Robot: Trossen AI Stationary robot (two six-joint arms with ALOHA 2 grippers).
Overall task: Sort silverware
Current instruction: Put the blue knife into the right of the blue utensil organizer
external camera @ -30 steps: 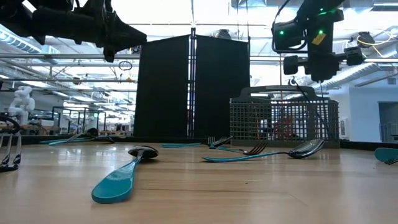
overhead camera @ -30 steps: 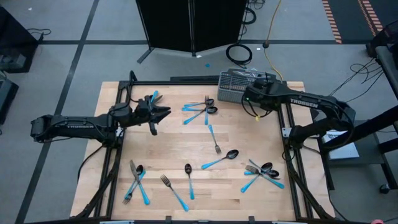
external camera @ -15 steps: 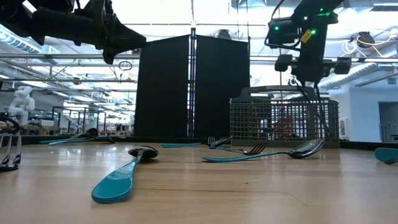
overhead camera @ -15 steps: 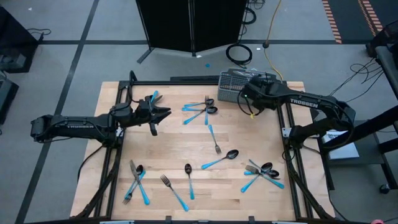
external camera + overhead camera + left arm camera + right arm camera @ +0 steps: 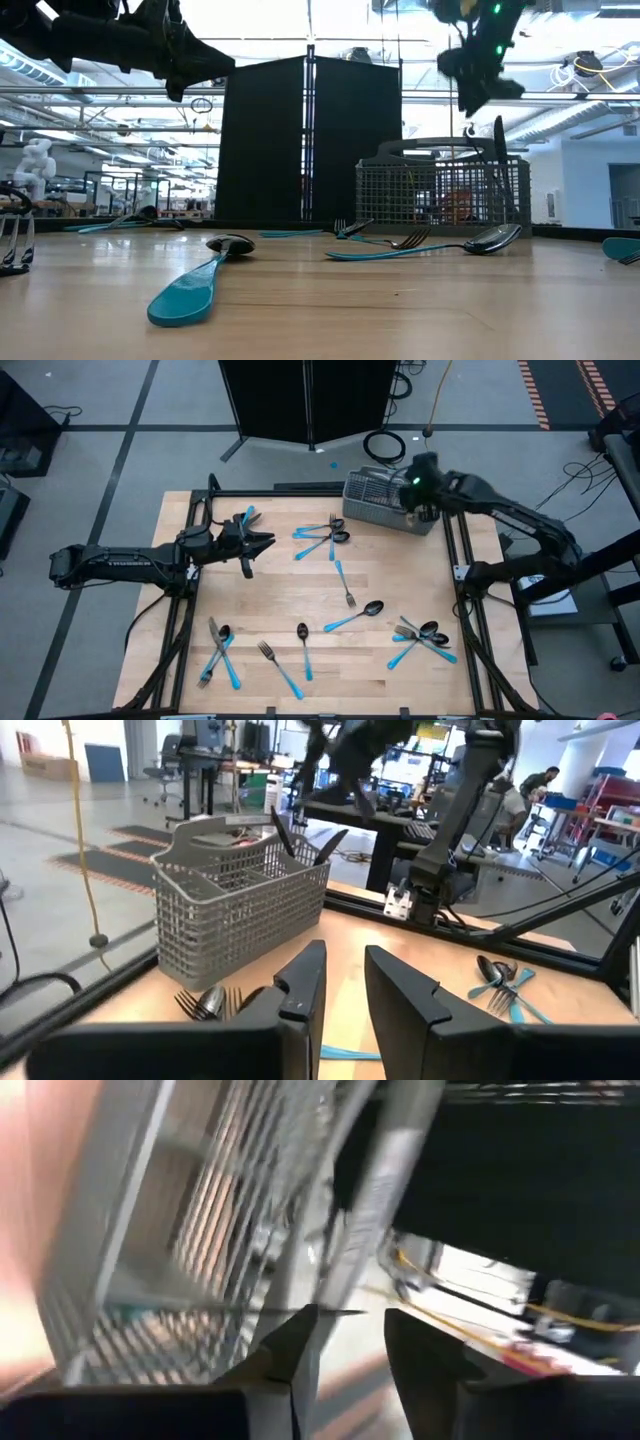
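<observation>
The silverware, forks and spoons with light-blue handles, lies scattered over the wooden table: a cluster [image 5: 325, 536] at the far middle, a fork [image 5: 345, 586], a spoon [image 5: 358, 615], a pile [image 5: 425, 638] near right and another [image 5: 220, 650] near left. My right gripper [image 5: 413, 485] hangs open above the right end of the grey wire basket [image 5: 380, 505]; in the low view it [image 5: 478, 100] stands clear above the rim. Dark pieces [image 5: 285, 832] stick up out of the basket. My left gripper [image 5: 268, 542] waits level above the table's left side, open by a narrow gap [image 5: 345, 990], with nothing in it.
The basket [image 5: 440, 195] stands at the table's far right corner, by the black frame rail [image 5: 455, 550]. A black panel [image 5: 305, 400] stands behind the far edge. Bare wood [image 5: 290, 585] lies between the scattered pieces in the middle.
My right gripper has risen from down at the basket to well above its rim, rolling and tipping as it went. The basket has shifted a little toward the table's left.
</observation>
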